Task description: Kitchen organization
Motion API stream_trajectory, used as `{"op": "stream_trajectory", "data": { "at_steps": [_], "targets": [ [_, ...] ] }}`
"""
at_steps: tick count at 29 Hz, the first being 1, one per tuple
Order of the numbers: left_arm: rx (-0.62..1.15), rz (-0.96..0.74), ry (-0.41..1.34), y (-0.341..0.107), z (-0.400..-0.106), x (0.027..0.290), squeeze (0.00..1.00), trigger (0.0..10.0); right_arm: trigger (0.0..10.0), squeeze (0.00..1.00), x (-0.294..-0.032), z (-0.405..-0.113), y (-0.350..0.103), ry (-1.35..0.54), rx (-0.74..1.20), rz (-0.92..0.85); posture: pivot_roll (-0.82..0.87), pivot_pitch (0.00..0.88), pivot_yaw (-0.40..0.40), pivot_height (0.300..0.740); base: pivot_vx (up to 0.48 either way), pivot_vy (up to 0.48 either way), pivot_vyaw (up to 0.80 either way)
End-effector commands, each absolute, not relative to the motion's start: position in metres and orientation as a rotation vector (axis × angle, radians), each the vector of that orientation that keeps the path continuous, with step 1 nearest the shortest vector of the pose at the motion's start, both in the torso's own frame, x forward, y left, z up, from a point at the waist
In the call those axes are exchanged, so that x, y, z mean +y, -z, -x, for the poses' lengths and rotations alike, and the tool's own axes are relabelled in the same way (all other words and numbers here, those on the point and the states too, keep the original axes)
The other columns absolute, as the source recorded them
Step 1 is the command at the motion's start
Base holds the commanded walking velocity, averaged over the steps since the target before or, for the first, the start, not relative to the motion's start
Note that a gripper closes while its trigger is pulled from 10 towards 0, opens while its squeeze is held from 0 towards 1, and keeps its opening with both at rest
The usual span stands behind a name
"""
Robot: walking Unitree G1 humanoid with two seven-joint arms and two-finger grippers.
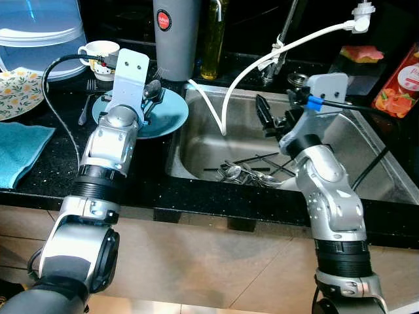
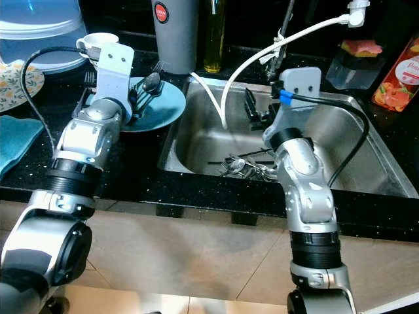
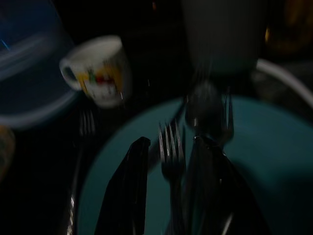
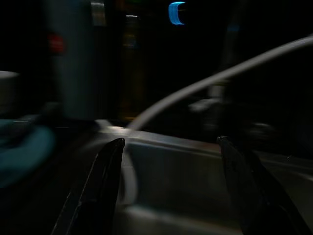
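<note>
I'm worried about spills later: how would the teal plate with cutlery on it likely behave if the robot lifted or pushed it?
The teal plate looks rigid and glazed, so probably slippery against the black fingers of the left gripper. The spoon and fork lie loose on it and would likely slide or clatter off if it tilted. Pushed, it should glide across the smooth dark counter.

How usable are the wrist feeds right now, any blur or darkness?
Left wrist view: dim and motion-blurred, though the fork on the plate and the mug are readable. Right wrist view: very dark, soft; the sink and hose barely show.
</note>
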State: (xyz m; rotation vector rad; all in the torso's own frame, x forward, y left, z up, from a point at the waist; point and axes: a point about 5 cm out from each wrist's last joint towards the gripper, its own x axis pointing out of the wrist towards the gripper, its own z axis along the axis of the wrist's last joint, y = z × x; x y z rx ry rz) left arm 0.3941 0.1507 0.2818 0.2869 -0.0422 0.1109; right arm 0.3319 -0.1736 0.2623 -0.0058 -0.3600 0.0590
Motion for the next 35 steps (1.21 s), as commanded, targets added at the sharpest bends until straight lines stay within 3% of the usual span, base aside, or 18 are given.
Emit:
{"op": "stream_trajectory", "data": {
  "at_steps": [1, 6, 10, 15, 26, 35],
  "targets": [
    [-0.101, -0.288, -0.083, -0.287, -0.39, 0.145, 0.0, 10.0, 10.0, 0.0, -0.195, -0.331, -0.258, 0.048, -0.353, 0.059, 0.2, 0.022, -0.048, 0.74, 0.0, 0.0, 0.0],
    [-0.162, -0.246, 0.033, -0.274, -0.374, 0.125, 0.0, 10.0, 10.0, 0.0, -0.222, -0.327, -0.236, 0.197, -0.279, 0.066, 0.19, 0.03, -0.039, 0.74, 0.0, 0.0, 0.0],
    [-0.19, -0.271, 0.072, -0.267, -0.366, 0.119, 0.0, 10.0, 10.0, 0.0, -0.224, -0.326, -0.228, 0.219, -0.259, 0.056, 0.19, 0.032, -0.039, 0.74, 0.0, 0.0, 0.0],
    [-0.309, -0.241, 0.199, -0.244, -0.326, 0.107, 0.0, 10.0, 10.0, 0.0, -0.22, -0.325, -0.204, 0.238, -0.212, 0.04, 0.2, 0.04, -0.048, 0.74, 0.0, 0.0, 0.0],
    [-0.36, -0.271, 0.189, -0.222, -0.308, 0.121, 0.0, 10.0, 10.0, 0.0, -0.211, -0.328, -0.192, 0.207, -0.196, 0.04, 0.2, 0.041, -0.058, 0.74, 0.0, 0.0, 0.0],
    [-0.217, -0.16, 0.1, -0.192, -0.317, 0.137, 0.0, 10.0, 10.0, 0.0, -0.203, -0.329, -0.178, 0.168, -0.168, 0.047, 0.2, 0.044, -0.061, 0.74, 0.0, 0.0, 0.0]
  ]
}}
